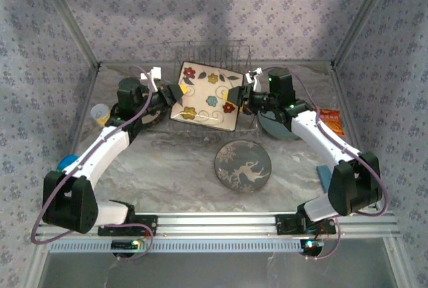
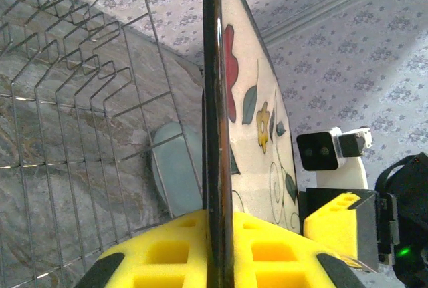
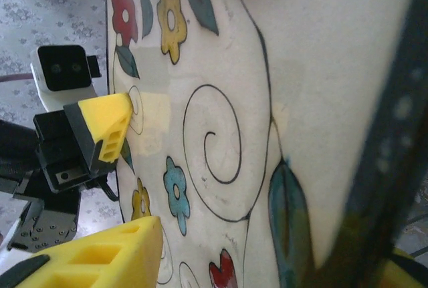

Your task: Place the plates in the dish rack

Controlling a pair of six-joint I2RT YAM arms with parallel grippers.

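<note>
Yellow pads (image 2: 167, 254) of the left claw (image 2: 217, 248) sit nearest the left wrist lens, pinched tight on the dark rim of the square flowered plate (image 2: 257, 134), one pad on each face. Grips it at the left edge as seen from overhead. Holds it tilted up, patterned face toward the overhead camera, above the dish rack (image 1: 214, 53), covering much of the rack in that view.

Opposite, at the plate's right edge: right claw (image 1: 235, 95), jaws part-way apart and astride the rim, one yellow finger (image 3: 93, 254) on the patterned side, the other blurred past the rim. Cannot tell whether those fingers press on the plate.

Spans the gap between both claws, over the marbled bench (image 1: 174, 158); the lower edge hangs well clear of it.

Elsewhere on the bench: deer plate (image 1: 243, 166) lying flat, nearer the arm bases, well apart from either claw; pale grey-blue plate (image 2: 177, 181) flat beside the rack, under the right arm.
</note>
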